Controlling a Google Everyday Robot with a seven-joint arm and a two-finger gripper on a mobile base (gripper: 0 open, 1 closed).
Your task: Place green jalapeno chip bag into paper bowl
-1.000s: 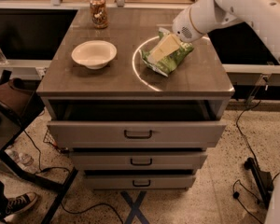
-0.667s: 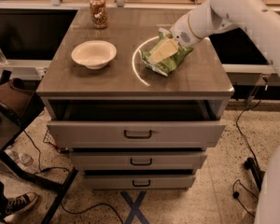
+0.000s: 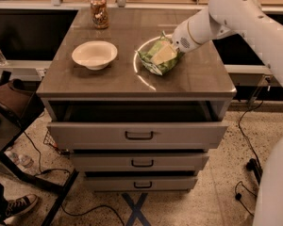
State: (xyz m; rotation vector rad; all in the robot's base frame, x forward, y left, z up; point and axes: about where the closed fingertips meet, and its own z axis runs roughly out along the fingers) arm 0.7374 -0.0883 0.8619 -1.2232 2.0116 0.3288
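Note:
The green jalapeno chip bag [image 3: 159, 58] is crinkled and light green, lying on the cabinet top [image 3: 132, 81], right of centre. My gripper [image 3: 173, 49] reaches in from the right on the white arm and is closing on the bag's right end. The paper bowl [image 3: 94, 54] is cream-white and empty. It stands on the left part of the top, about a hand's width left of the bag.
A brown-red can [image 3: 99, 12] stands at the back of the top, behind the bowl. A bright ring of light lies on the top around the bag. The top drawer [image 3: 137, 134] below is pulled open. A dark chair [image 3: 12, 102] stands at the left.
My gripper and the chip bag have moved a little to the left, toward the bowl. The bowl and the can have not moved.

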